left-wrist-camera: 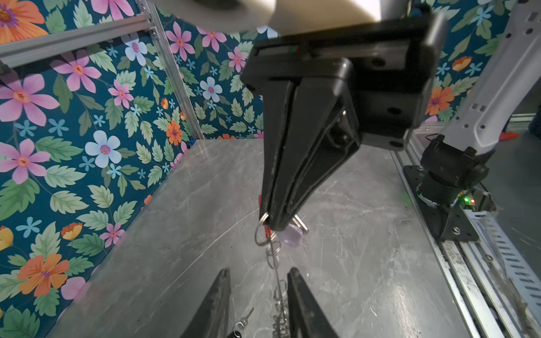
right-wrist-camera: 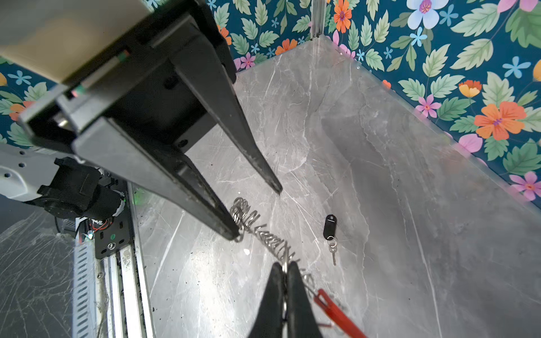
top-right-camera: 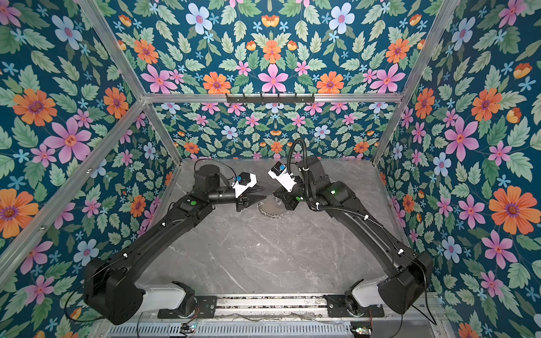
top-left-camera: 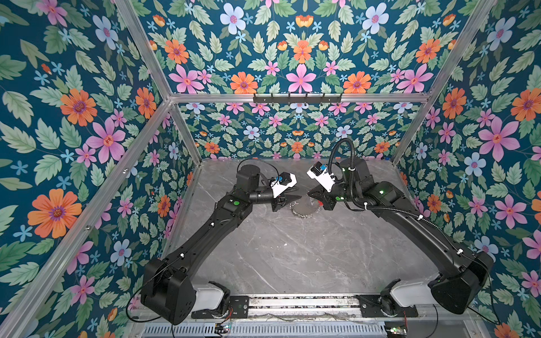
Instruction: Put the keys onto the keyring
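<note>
The right gripper (right-wrist-camera: 284, 264) is pinched on the keyring (top-left-camera: 303, 209), hung at its two o'clock. The left gripper (left-wrist-camera: 259, 270) is spread astride it; the black key (right-wrist-camera: 330, 223) is seen on the table (right-wrist-camera: 395, 190).

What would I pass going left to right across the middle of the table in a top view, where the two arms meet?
In a top view: left pincer, open → keyring with its small silver rings → right pincer, shut on the keyring.

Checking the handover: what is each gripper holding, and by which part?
The right gripper is shut on the keyring, pinching its thin wire beside the red section. The left gripper is open astride the hoop, holding nothing.
</note>
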Robot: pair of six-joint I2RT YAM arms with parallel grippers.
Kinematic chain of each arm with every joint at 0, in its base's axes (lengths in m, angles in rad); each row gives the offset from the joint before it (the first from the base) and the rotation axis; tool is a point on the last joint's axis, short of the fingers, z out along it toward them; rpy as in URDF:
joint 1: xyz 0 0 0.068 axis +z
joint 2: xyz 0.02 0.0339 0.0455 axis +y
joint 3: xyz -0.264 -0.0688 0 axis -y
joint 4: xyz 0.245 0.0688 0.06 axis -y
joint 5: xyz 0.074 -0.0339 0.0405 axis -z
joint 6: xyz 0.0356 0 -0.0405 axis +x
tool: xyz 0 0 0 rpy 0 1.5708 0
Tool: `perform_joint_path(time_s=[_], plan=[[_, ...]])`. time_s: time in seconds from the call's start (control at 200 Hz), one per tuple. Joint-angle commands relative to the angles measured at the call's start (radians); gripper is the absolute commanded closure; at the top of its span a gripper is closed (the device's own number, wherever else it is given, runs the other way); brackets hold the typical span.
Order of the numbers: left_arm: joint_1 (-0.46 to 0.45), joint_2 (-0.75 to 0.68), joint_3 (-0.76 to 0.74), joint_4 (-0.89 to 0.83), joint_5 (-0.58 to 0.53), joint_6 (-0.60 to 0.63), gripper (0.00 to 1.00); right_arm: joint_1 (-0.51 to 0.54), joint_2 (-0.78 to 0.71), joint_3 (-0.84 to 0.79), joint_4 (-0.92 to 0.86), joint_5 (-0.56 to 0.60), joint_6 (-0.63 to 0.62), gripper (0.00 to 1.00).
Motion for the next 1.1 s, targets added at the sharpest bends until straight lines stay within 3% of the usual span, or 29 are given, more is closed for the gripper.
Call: perform_joint_path(time_s=[0.0, 0.74, 0.93, 1.095], plan=[[0.001, 0.009, 0.013, 0.006, 0.055, 0.020, 0.65, 0.007, -0.007, -0.001, 0.040, -0.020, -0.024, 1.00], [-0.009, 0.058, 0.051, 0.044, 0.097, -0.027, 0.79, 0.028, -0.016, -0.009, 0.057, -0.059, -0.013, 1.00], [-0.009, 0.066, 0.051, 0.051, 0.115, -0.043, 0.89, 0.030, -0.016, -0.006, 0.059, -0.058, -0.011, 1.00], [-0.010, 0.068, 0.046, 0.053, 0.126, -0.049, 0.91, 0.032, -0.015, 0.002, 0.065, -0.067, -0.008, 1.00]])
